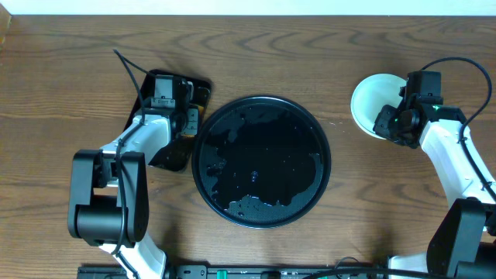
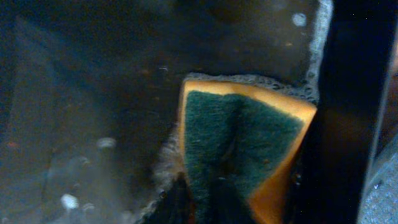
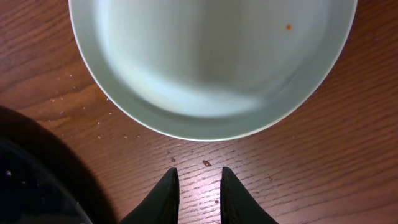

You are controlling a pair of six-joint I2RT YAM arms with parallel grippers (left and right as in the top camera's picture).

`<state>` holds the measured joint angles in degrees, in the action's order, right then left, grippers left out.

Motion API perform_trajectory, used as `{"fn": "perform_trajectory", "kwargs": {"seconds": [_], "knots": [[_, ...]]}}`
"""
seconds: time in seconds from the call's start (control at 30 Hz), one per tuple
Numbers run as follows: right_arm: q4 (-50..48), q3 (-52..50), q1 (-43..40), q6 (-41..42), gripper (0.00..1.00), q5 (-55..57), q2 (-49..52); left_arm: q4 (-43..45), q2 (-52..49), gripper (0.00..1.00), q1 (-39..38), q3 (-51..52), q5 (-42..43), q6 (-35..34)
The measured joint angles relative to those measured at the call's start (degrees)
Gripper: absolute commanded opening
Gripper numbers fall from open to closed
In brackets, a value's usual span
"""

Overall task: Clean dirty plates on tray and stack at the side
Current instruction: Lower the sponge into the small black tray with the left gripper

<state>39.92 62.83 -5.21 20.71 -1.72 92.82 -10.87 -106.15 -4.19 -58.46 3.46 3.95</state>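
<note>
The round black tray point(image 1: 203, 167) sits at the table's centre, wet, with no plates on it; its edge shows in the right wrist view point(image 3: 28, 186). A pale mint-blue plate point(image 3: 211, 62) with one small orange speck lies on the table at the right point(image 1: 372, 101); I cannot tell whether others lie under it. My right gripper point(image 3: 196, 186) is open and empty just beside the plate's near rim point(image 1: 389, 121). My left gripper point(image 2: 205, 205) is shut on a green-and-yellow sponge point(image 2: 242, 143), pinching it into a crease in foamy water.
The smaller rectangular black tray point(image 1: 172, 157) lies left of the round tray, under my left gripper point(image 1: 184, 116); it holds soapy water. Small brown specks dot the wood near the plate point(image 3: 205, 163). A cable runs at the far left.
</note>
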Motion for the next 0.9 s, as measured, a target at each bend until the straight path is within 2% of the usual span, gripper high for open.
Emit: {"fn": "perform_trajectory", "kwargs": {"seconds": [0.27,0.57,0.67,0.73,0.9], "knots": [[0.37,0.00,0.00,-0.02,0.17,-0.02,0.00,1.27,0.26,0.07,-0.04,0.00,-0.09,0.13],[0.61,0.00,0.00,-0.70,0.13,-0.04,0.00,2.12,5.14,0.09,0.22,0.02,-5.42,0.22],[0.63,0.00,0.00,-0.83,0.13,-0.04,0.00,1.53,5.18,0.51,0.35,0.04,-6.01,0.74],[0.74,0.00,0.00,-0.83,0.13,-0.04,0.00,1.33,5.16,0.64,0.35,0.04,-6.47,0.52],[0.81,0.00,0.00,-0.83,0.13,-0.04,0.00,1.44,5.09,0.65,0.33,0.04,-6.86,0.55]]}}
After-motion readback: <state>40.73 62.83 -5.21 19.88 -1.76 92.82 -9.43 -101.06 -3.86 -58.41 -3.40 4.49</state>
